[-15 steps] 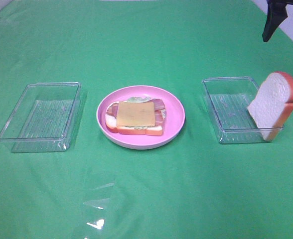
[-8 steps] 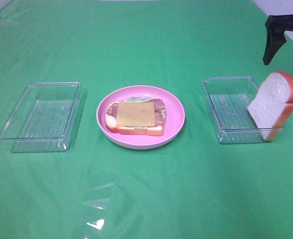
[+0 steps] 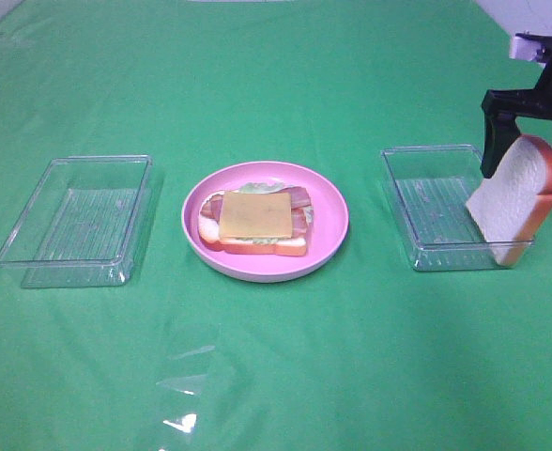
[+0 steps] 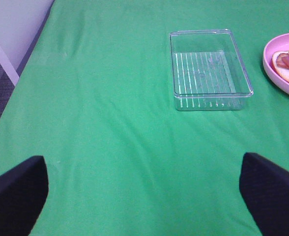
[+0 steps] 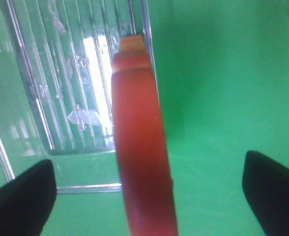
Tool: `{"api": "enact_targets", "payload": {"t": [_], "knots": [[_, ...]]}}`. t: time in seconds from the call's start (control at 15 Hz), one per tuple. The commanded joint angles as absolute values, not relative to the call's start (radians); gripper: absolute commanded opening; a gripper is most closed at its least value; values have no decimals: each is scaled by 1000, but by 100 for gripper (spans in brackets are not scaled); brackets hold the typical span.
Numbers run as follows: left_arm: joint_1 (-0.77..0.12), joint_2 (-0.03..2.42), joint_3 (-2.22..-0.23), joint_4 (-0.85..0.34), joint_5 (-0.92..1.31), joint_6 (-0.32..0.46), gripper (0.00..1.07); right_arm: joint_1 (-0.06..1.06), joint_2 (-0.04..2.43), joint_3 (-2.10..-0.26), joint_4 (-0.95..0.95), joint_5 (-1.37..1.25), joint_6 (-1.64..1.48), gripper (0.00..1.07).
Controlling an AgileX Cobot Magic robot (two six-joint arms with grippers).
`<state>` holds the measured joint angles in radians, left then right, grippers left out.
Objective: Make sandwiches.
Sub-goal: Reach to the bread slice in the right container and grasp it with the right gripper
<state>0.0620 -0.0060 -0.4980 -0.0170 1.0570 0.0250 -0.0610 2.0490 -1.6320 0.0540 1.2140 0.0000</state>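
Two clear trays (image 3: 77, 218) flank pink plate (image 3: 328, 240) — right tool (image 5: 144, 196) wide open, empty, straddling bread slice (image 5: 140, 162).

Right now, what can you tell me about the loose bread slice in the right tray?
The bread slice is a toy: white face, orange-brown crust, foam-like look. It stands on edge, tilted, inside the right tray, leaning against its right wall, its bottom edge on the tray floor. The right gripper hangs open just above it, jaws either side of the crust, not closed on it.
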Motion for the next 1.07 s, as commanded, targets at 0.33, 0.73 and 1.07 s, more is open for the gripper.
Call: {"api": "enact_targets", "payload": {"t": [0.33,0.73,1.07], "knots": [[54,-21,-495,-17,1050,19,100,-63,2052,-1559,68,1121,-9,87],[54,-21,-495,-17,1050,19,100,-63,2052,-1559,83,1104,-10,67],[54,-21,-495,-17,1050,19,100,-63,2052,-1559,83,1104,-6,20]]}}
